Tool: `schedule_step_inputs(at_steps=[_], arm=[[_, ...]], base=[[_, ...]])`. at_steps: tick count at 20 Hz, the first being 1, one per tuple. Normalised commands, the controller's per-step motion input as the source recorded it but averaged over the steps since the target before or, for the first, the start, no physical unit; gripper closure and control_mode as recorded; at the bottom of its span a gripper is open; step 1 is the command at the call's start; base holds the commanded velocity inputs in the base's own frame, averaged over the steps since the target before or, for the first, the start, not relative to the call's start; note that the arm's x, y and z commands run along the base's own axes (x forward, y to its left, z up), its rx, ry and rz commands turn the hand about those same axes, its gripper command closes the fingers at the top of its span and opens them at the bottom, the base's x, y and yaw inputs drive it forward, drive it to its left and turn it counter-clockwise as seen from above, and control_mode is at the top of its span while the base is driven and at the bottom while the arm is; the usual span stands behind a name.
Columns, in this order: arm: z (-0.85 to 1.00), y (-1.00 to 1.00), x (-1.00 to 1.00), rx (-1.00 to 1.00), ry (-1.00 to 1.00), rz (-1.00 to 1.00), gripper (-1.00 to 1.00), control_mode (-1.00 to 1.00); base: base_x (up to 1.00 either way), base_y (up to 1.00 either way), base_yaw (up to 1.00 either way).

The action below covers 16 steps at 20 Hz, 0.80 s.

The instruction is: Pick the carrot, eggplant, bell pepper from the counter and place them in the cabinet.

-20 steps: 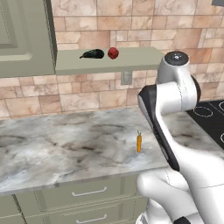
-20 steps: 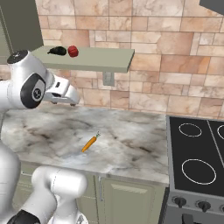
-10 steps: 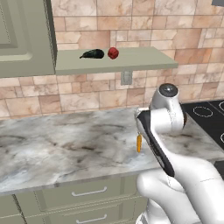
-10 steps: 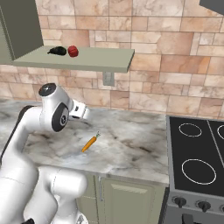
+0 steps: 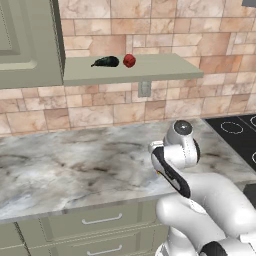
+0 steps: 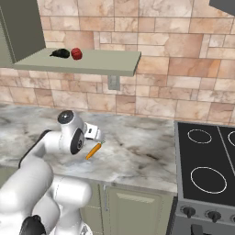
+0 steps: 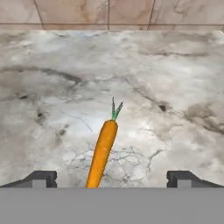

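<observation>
Hovering: the end effector [image 7: 112,179] hangs low over the bench [image 7: 175,87], jaws spread wide and holding nothing.
Fingertips: two dark tips [image 7: 41,178] stand far apart at the near edge of the hand view, one to each side of the carrot, neither touching it.
Carrot: the orange carrot [image 7: 102,153] lies flat on the marbled stone, its green stem tip pointing toward the far tiled wall; in the right base view the carrot [image 6: 93,151] sits just beside the arm's hand, near the front edge of the bench [image 6: 137,147].
Eggplant: the dark eggplant [image 5: 105,62] lies on its side on the cabinet shelf board [image 5: 150,72], to the left of the pepper.
Bell pepper: the red bell pepper [image 5: 129,60] rests on the same shelf just beside the eggplant; whether the two touch I cannot tell.
Cabinet: the grey-green cabinet door [image 5: 27,45] stands at the left of the shelf, high above the bench.
Stove: a black cooktop [image 6: 206,160] adjoins the bench on the right, well apart from the carrot.
Drawers: grey-green fronts with silver handles [image 5: 102,219] run under the stone.
</observation>
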Motion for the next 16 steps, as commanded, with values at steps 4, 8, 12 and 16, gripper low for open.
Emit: schedule_step_inputs(at_steps=[4,8,12,16], arm=[[-0.77,-0.02,0.15,0.03,0.00,0.00,-1.00,-1.00],[-0.76,0.00,0.21,0.01,0.00,0.00,-1.00,-1.00],[-0.87,0.00,0.17,0.00,0.00,0.00,-1.00,-1.00],[-0.95,0.00,0.15,0.00,0.00,0.00,-1.00,-1.00]], base=[[0.00,0.00,0.00],[0.00,0.00,0.00],[0.00,0.00,0.00],[0.00,0.00,0.00]])
